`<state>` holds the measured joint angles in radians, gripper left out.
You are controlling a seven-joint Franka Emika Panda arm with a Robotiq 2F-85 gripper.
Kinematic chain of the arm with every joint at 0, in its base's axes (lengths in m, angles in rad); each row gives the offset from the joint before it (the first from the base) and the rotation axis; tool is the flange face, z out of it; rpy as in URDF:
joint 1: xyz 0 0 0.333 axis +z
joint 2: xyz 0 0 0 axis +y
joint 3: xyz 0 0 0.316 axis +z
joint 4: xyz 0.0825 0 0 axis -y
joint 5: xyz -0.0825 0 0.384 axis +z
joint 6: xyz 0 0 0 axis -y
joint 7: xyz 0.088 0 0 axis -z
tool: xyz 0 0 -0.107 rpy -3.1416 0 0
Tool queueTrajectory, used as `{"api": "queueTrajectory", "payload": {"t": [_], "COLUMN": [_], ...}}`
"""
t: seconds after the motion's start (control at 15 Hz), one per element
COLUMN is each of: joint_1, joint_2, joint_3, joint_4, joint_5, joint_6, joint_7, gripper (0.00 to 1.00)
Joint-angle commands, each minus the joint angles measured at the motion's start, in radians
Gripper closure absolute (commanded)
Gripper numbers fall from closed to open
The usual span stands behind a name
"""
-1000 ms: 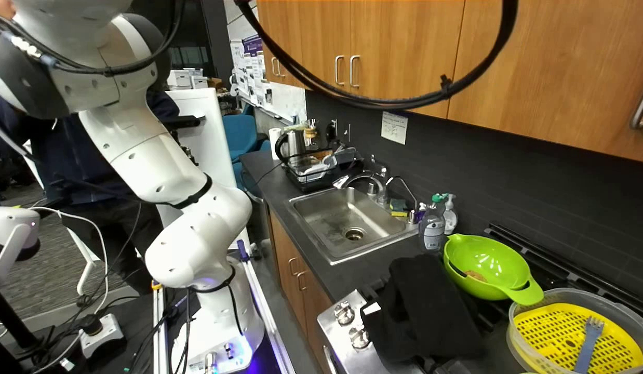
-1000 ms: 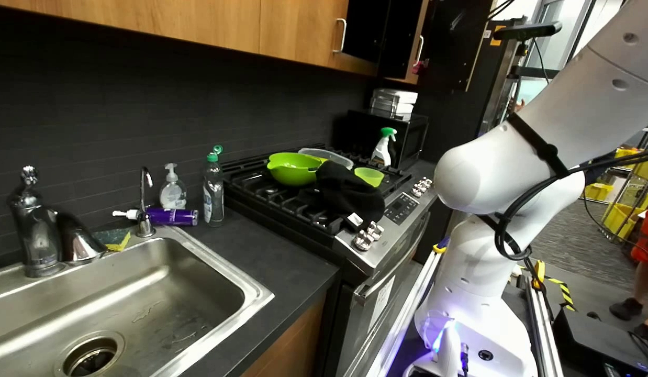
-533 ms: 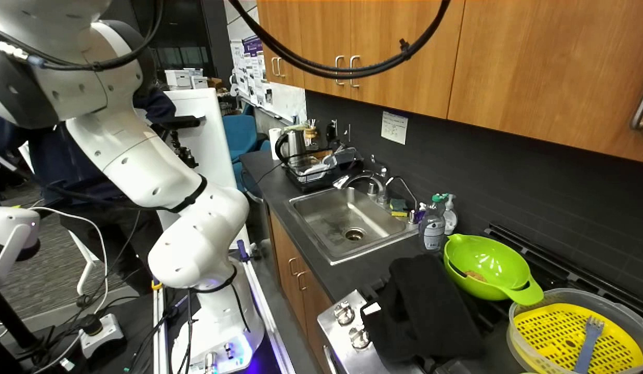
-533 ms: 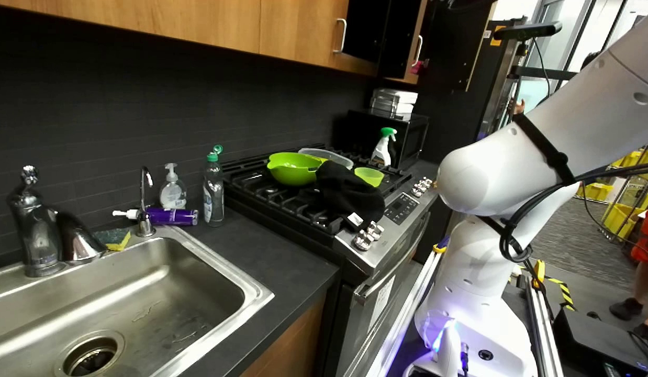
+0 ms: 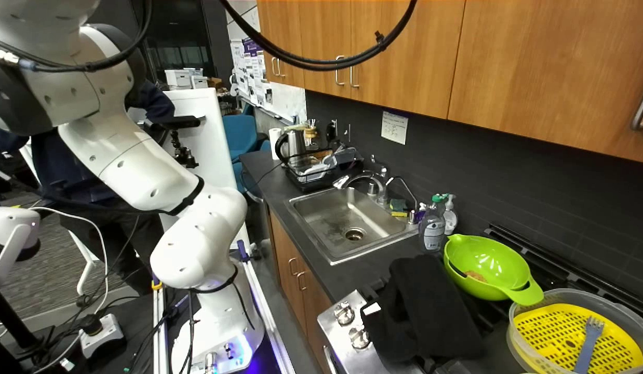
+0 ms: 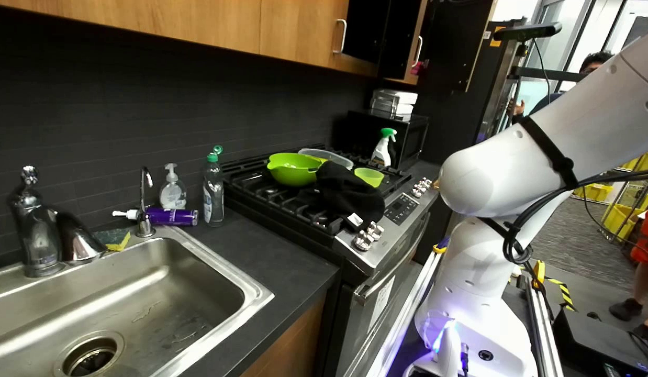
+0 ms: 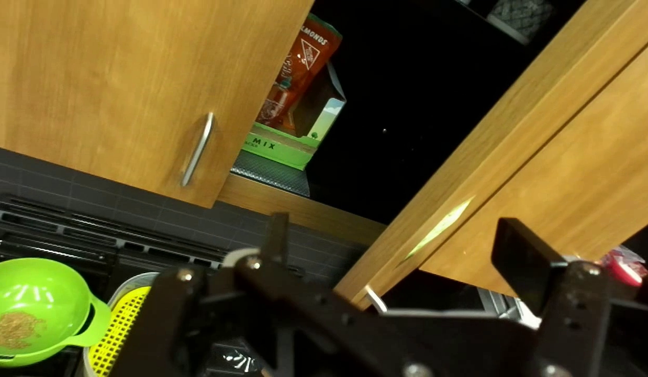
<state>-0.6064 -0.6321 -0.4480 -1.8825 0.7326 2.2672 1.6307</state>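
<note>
In the wrist view my gripper (image 7: 396, 229) stands open, its two black fingers (image 7: 525, 262) wide apart with nothing between them. Beyond the gap, apart from the fingers as far as I can judge, a wooden cabinet door (image 7: 476, 162) is swung out and seen nearly edge-on. Its metal handle (image 7: 376, 300) shows low down, partly covered by the gripper. Behind it is the dark cabinet (image 7: 334, 219), holding a green snack box (image 7: 282, 152) and a red almond bag (image 7: 308, 57). Neither exterior view includes the gripper; only the white arm (image 5: 197, 234) appears there.
A closed cabinet door (image 7: 120, 78) with a handle hangs at left. On the stove are a lime bowl (image 5: 487, 254) with brown grains, a clear tub (image 5: 519, 332) with a yellow strainer and blue fork, and a black cloth (image 5: 420, 311). The sink (image 6: 198, 262) lies beside it.
The arm has leaned back, away from the counter, and its hanging cable loop has shifted left and up in an exterior view. Objects on the stove and counter have stayed put.
</note>
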Motion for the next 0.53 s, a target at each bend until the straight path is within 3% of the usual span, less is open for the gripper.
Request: {"api": "queueTrajectory", "payload": {"t": [0.0,0.47], "joint_1": [0.051,0.148], "joint_2": [-0.03,-0.067], "joint_3": [-0.005,0.011], "joint_4": [-0.009,-0.076], "joint_5": [0.003,0.016], "joint_6": [-0.052,-0.195], "joint_7": [0.009,0.005], "gripper": [0.0,0.0]}}
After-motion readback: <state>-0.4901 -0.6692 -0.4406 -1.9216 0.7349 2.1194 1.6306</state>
